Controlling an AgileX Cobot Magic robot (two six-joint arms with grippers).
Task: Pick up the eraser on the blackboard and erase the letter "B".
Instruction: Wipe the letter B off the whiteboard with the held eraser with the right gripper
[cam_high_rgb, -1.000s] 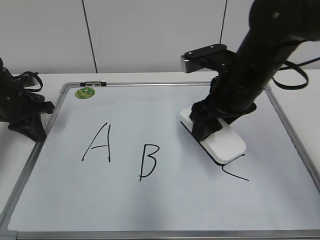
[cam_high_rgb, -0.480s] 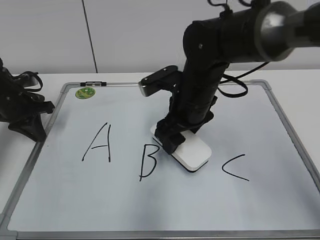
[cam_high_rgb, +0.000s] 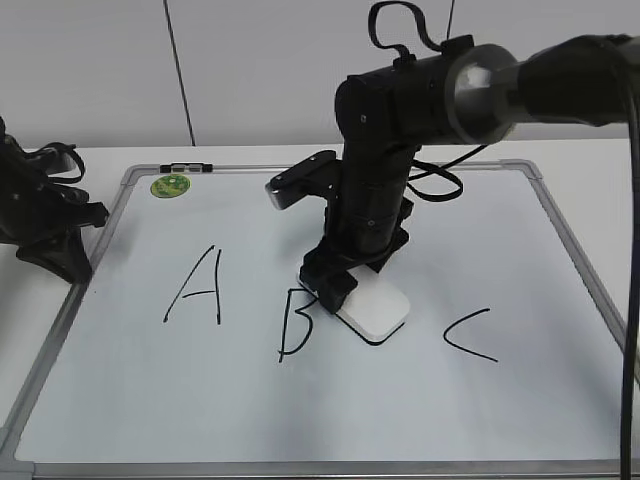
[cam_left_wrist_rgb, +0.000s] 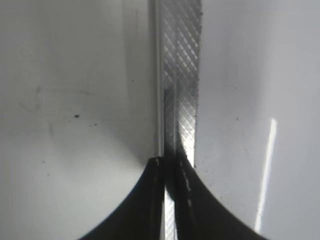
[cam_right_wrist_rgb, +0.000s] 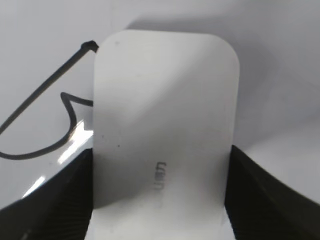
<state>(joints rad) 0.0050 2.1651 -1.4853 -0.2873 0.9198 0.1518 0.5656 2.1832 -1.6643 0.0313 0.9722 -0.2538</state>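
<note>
A white surface (cam_high_rgb: 80, 440) under a pale wall carries the blackboard (cam_high_rgb: 560, 400). The right gripper (cam_high_rgb: 335, 283) pinches the eraser (cam_high_rgb: 375, 310) at the letter "B" (cam_high_rgb: 297, 322)'s 3 o'clock; the left gripper (cam_left_wrist_rgb: 170, 167), pressed together, rests on the frame at 9 o'clock.

1. The flat white plastic rounded-rectangle eraser (cam_right_wrist_rgb: 165, 120) looks smooth and matt, with faint grey lettering;
2. The large white blackboard (cam_high_rgb: 200, 400) is glossy, catching glare; its grey metal frame (cam_left_wrist_rgb: 181, 75) shows a fine cross-hatched texture;
3. The right black claw (cam_right_wrist_rgb: 160, 200) looks matt and ribbed.
</note>
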